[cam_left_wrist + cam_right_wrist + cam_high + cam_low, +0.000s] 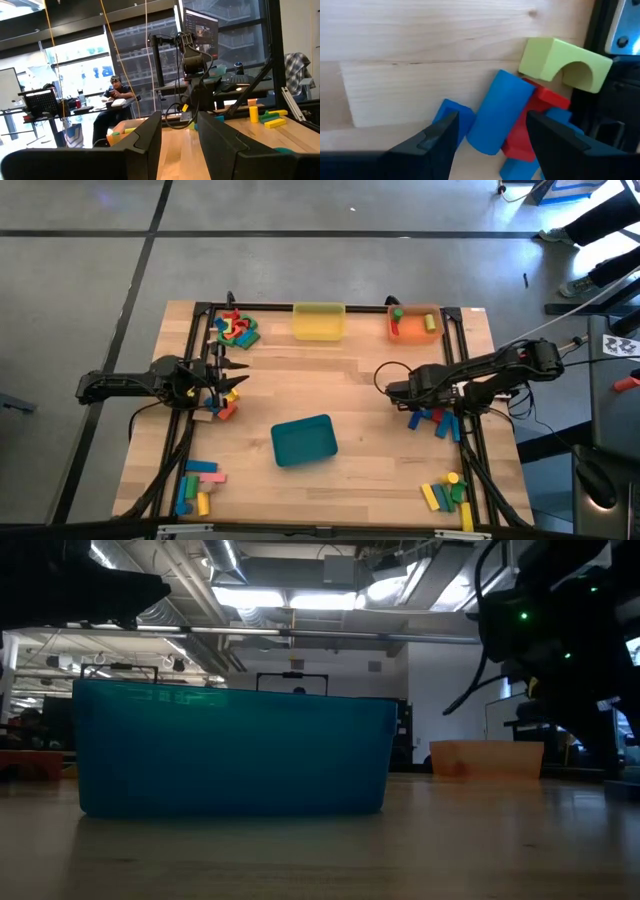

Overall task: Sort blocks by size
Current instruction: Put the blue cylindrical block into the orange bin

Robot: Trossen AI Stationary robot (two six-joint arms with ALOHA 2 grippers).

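I've got the right gripper [490, 132] poised w/ jaws parted, empty, straddling the blue cylinder block [497, 117] in the pile by the worktop's right edge, prob. lining up a pick; left gripper [179, 142] waits, jaws apart, empty.

Tray [304, 441] mid-table, between block piles [432, 419] at edges.

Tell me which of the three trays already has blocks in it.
The orange tray, at the table's far right corner in the high view, holds a few green and red blocks. The yellow tray and the teal tray look empty.
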